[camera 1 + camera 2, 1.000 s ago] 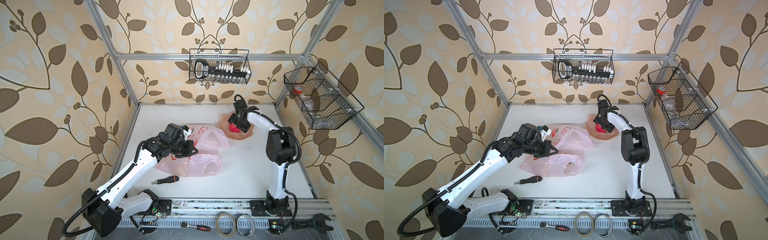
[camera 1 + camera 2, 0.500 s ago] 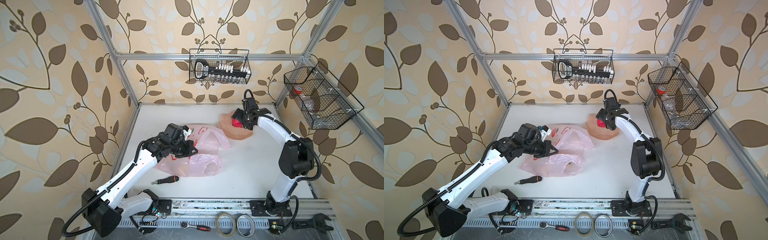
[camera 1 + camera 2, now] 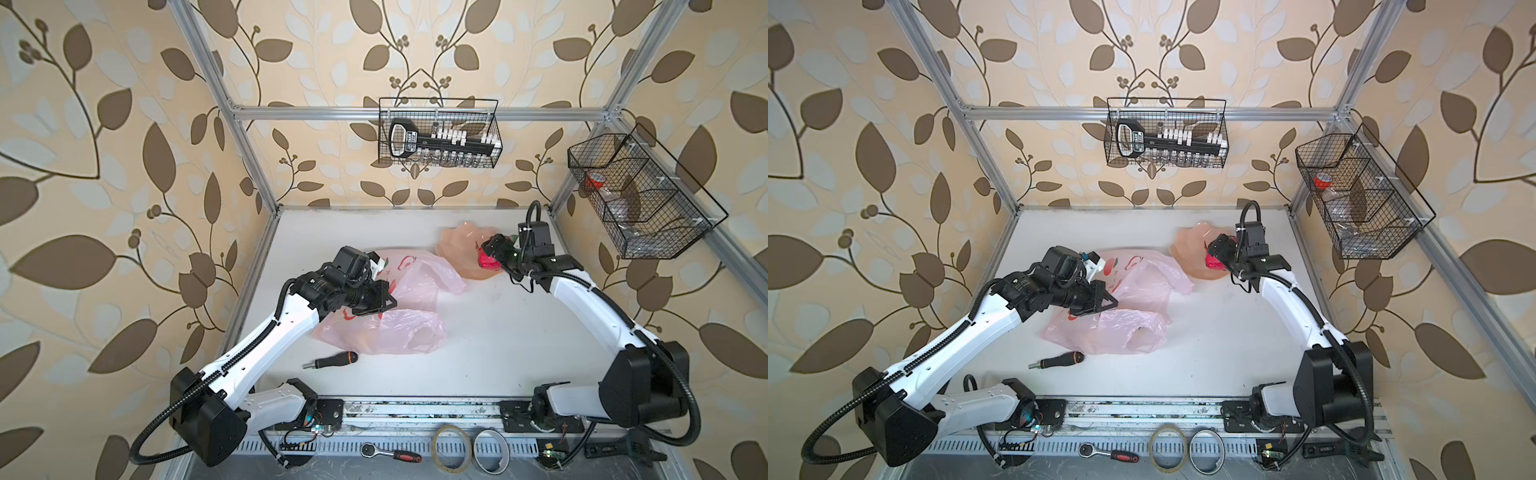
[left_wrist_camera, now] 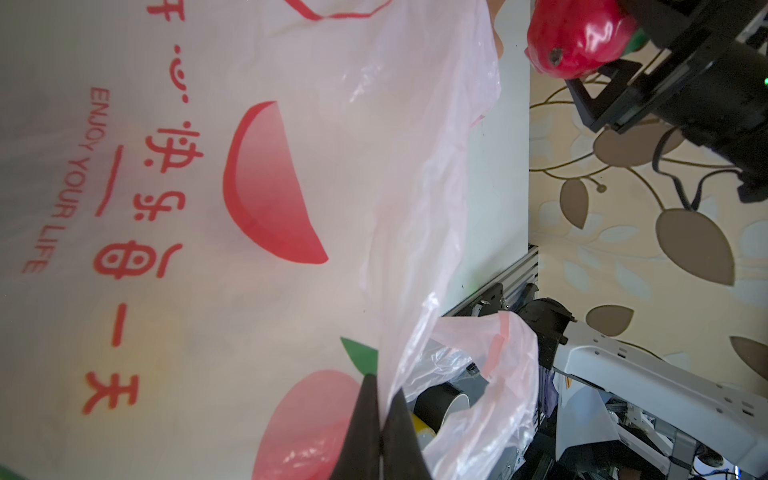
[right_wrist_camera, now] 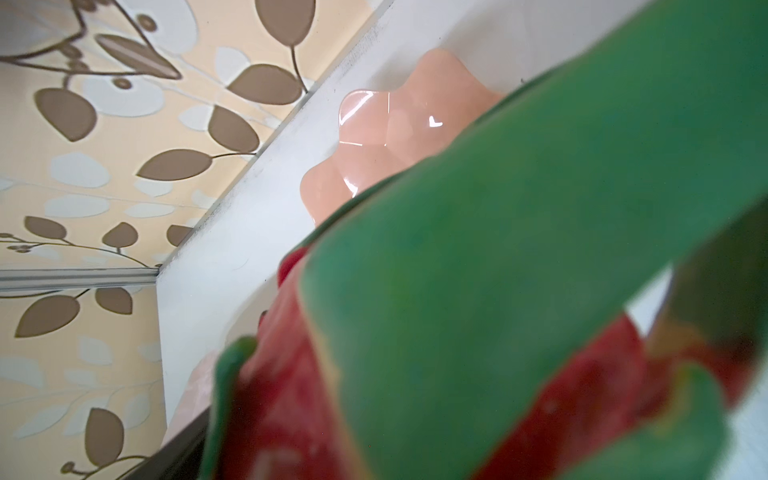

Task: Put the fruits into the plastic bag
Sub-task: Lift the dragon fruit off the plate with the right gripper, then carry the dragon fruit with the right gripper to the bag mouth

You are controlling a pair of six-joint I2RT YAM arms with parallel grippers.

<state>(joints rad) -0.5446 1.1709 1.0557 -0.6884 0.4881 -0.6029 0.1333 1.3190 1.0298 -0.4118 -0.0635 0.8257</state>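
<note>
The pale-pink plastic bag lies crumpled on the white table, left of centre, printed with red peaches and text. My left gripper is shut on a fold of the bag's thin edge. My right gripper is shut on the pink-red dragon fruit and holds it over the right side of the peach scalloped plate. The fruit's green scales fill the right wrist view. Other fruits are hidden.
A black-handled screwdriver lies in front of the bag. Wire baskets hang on the back wall and the right wall. Tape rolls and a ratchet lie beyond the front rail.
My right arm has swung outward and carried the dragon fruit up and to the right over the plate. The left arm and the bag have not moved.
</note>
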